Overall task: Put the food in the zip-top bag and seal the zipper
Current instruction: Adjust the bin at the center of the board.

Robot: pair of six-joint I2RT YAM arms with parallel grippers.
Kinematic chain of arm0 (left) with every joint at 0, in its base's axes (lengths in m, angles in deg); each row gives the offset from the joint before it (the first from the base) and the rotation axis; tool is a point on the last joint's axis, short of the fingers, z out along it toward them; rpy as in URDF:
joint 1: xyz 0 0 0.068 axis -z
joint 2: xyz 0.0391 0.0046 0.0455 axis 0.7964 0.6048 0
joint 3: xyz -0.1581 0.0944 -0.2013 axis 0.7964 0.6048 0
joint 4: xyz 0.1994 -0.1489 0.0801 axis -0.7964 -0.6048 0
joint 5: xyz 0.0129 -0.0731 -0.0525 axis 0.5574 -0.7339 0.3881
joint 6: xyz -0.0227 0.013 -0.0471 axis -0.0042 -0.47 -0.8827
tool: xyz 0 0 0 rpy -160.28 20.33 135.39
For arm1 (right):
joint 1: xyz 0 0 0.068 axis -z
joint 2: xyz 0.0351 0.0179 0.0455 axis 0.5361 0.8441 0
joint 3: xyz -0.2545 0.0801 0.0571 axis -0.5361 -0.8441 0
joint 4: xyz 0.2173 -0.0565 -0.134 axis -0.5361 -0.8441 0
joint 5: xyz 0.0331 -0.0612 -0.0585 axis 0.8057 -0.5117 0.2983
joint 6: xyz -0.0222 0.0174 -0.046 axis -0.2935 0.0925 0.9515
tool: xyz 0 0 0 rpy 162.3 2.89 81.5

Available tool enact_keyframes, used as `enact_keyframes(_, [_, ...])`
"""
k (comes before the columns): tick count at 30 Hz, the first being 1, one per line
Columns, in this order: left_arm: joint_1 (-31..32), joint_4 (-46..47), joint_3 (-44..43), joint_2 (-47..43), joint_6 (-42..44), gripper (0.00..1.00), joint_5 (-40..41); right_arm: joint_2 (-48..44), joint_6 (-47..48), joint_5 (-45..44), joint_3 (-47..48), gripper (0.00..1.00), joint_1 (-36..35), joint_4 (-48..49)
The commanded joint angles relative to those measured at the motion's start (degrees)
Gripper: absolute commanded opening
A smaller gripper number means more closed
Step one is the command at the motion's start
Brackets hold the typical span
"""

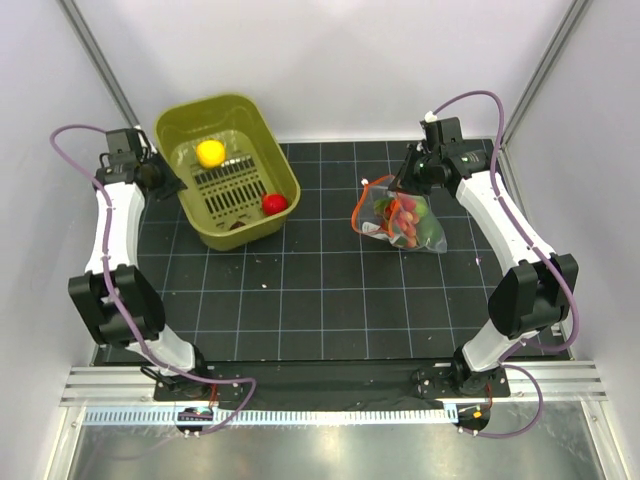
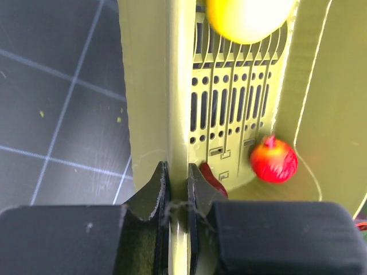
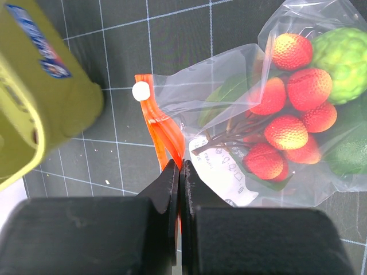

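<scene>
The clear zip-top bag (image 1: pixel 402 217) lies on the black mat at the right and holds several small red-orange pieces (image 3: pixel 287 109) and green round ones (image 3: pixel 343 54). My right gripper (image 3: pixel 181 165) is shut on the red-orange zipper strip (image 3: pixel 156 121) at the bag's mouth; in the top view it (image 1: pixel 403 187) is over the bag's far edge. A yellow ball (image 1: pixel 211 153) and a red fruit (image 1: pixel 274 203) lie in the olive-green basket (image 1: pixel 262 130). My left gripper (image 2: pixel 178 169) is shut on the basket's left wall (image 2: pixel 150 86).
A white bead (image 3: pixel 140 91) sits at the far end of the zipper. The basket's corner (image 3: pixel 46 97) lies close to the left of the bag. A dark red piece (image 2: pixel 211 176) lies in the basket beside my left finger. White walls enclose the mat.
</scene>
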Motion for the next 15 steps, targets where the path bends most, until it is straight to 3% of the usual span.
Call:
enact_keyframes(1, [-0.10,1.43,-0.69,1.81,-0.59,0.00,-7.34,-1.93,-0.54,0.71,0.25,0.01,-0.32,2.54])
enact_keyframes(8, [-0.10,-4.28,-2.63,4.01,1.08,0.02,-7.52,-2.29,-0.27,0.44,-0.20,0.01,-0.32,2.10])
enact_keyframes(9, [-0.10,-5.16,-2.89,4.10,1.00,0.09,-6.48,-2.37,-0.10,0.35,-0.11,0.01,-0.24,1.92])
enact_keyframes(10, [-0.10,-6.82,-2.98,3.84,0.91,0.38,-3.68,-2.37,0.08,0.18,-0.02,0.01,-0.32,1.92])
enact_keyframes(11, [-0.10,-7.18,-2.89,3.66,0.82,0.53,-2.78,-2.37,0.25,0.00,-0.02,0.01,-0.24,1.66])
enact_keyframes(13, [0.07,-7.02,-2.02,2.09,0.65,0.72,-0.85,-2.37,0.60,-0.08,0.16,0.01,-0.32,1.22])
enact_keyframes(15, [0.51,-6.92,-1.75,0.94,0.30,0.77,-0.05,-2.20,0.78,0.09,0.24,0.01,-0.32,1.04])
